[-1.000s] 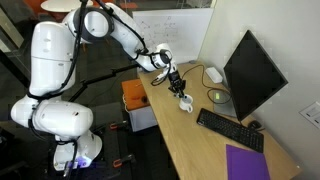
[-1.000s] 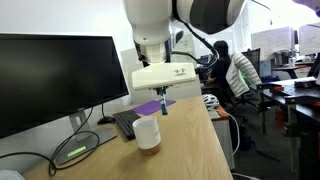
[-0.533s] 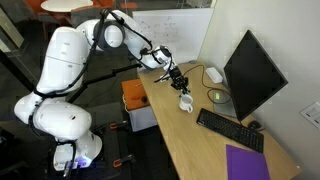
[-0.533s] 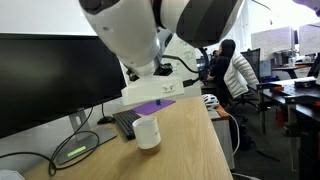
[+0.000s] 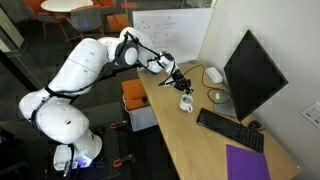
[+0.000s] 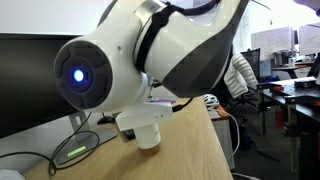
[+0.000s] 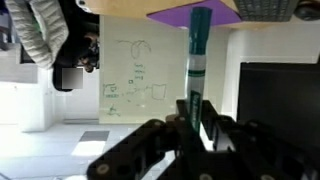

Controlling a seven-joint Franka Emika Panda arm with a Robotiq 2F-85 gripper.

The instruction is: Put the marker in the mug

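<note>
The small white mug (image 5: 186,102) stands on the wooden desk (image 5: 190,140) near its far end; in an exterior view only its lower part (image 6: 148,137) shows under the arm. My gripper (image 5: 180,81) hangs just above and beside the mug. In the wrist view the gripper (image 7: 193,116) is shut on a green marker (image 7: 197,55) that sticks straight out from the jaws. The mug is not in the wrist view. In an exterior view the arm (image 6: 150,60) fills the frame and hides the gripper.
A black monitor (image 5: 250,72), a keyboard (image 5: 229,130) and a purple notebook (image 5: 248,162) lie on the desk. The monitor stands on a flat grey base. An orange box (image 5: 134,94) stands beside the desk. A person (image 6: 240,72) sits behind.
The arm has swung and turned at the wrist with the marker still held. It now blocks most of an exterior view. The mug has not moved.
</note>
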